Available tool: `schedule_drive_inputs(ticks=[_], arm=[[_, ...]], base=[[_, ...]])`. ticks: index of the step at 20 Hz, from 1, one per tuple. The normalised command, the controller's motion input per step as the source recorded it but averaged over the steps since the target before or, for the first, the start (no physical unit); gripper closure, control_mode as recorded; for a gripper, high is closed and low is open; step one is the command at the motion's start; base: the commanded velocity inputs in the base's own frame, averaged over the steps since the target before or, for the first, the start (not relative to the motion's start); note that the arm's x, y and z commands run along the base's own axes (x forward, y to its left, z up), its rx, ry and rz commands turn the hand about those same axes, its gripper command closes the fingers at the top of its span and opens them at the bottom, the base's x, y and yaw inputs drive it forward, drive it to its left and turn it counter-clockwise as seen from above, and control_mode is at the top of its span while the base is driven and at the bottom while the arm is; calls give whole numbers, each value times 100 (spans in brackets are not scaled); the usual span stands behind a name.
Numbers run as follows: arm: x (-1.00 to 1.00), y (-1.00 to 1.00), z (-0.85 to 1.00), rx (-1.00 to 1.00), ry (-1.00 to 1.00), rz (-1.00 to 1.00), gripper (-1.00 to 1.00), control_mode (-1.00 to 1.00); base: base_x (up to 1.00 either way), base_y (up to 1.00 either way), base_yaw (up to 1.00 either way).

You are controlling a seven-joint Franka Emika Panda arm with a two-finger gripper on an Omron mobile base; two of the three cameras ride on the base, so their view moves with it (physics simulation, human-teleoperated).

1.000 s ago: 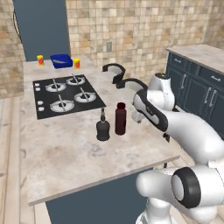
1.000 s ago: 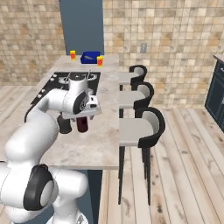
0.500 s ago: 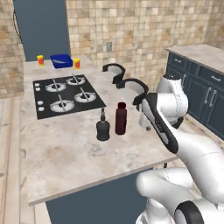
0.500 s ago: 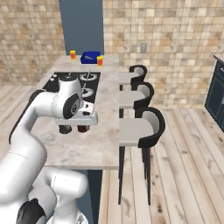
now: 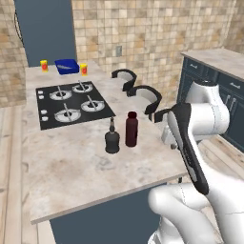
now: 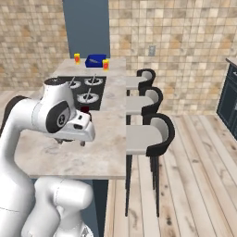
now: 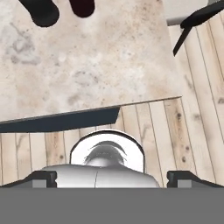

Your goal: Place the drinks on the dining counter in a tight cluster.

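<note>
Two drinks stand side by side on the beige dining counter (image 5: 71, 167), just in front of the black cooktop (image 5: 71, 102): a squat black bottle (image 5: 112, 140) and a taller dark-red bottle (image 5: 131, 128), nearly touching. In the hand view they show at the top edge, the black bottle (image 7: 41, 11) left of the dark-red bottle (image 7: 82, 6). My gripper (image 6: 71, 141) hovers over the counter's near right part, back from the bottles, pointing down. Its fingertips (image 7: 41, 177) stand wide apart, so my gripper (image 7: 112, 177) is open and empty. The dark-red bottle (image 6: 85, 109) peeks out behind my hand.
Two small yellow-red jars (image 5: 44, 66) (image 5: 84, 69) flank a blue dish (image 5: 66, 66) at the counter's far end. Black-backed stools (image 6: 152, 134) line the counter's right side. Dark blue cabinets (image 5: 228, 95) stand further right. The floor is wooden.
My arm has drawn back from the dark-red bottle, toward the counter's near right edge. The jaws stay open. Both bottles have kept their places.
</note>
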Motion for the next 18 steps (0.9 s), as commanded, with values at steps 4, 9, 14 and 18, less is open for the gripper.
schedule_drive_inputs(ticks=[4, 9, 14, 18], arm=[[-11, 0, 1, -1, -2, 0, -100, -100], [0, 0, 0, 0, 0, 0, -100, -100], [-2, 0, 0, 0, 0, 0, -100, 100], [0, 0, 0, 0, 0, 0, -100, 100]], base=[[0, 0, 0], [0, 0, 0], [-15, 3, 0], [-61, 36, 24]])
